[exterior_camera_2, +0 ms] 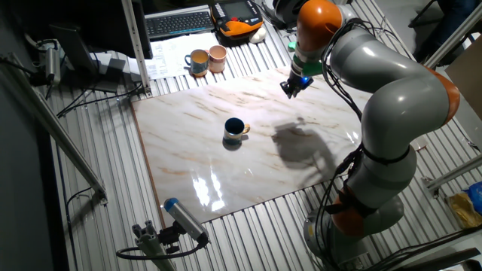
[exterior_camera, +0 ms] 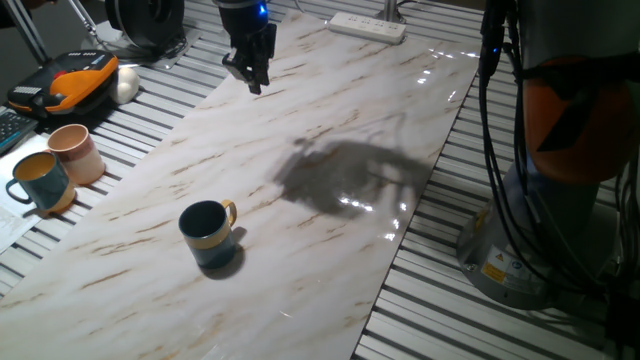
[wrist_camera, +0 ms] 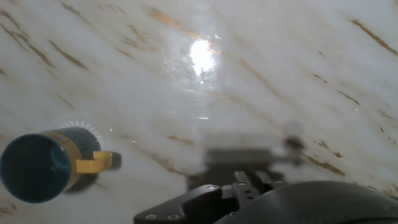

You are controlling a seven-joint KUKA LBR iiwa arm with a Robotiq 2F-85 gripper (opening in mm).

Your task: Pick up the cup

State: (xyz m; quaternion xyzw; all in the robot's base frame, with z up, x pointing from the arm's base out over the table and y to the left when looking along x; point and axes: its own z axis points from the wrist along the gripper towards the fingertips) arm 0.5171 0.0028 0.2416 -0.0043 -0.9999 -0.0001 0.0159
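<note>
Teal cup point(exterior_camera: 208, 234) upright on marble slab point(exterior_camera: 330, 120), hand point(exterior_camera: 251, 72) well apart

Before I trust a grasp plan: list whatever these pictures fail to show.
- Gripper opening: small and dark in both fixed views; the gripper's body is cut off by the hand view's bottom edge.
- Dark teal-blue ceramic mug with yellow band and handle: inside is in shadow in both fixed views; only the hand view shows its teal interior.
- Pale pink cup and lighter teal mug: too small in the other fixed view, absent from the hand view.
</note>
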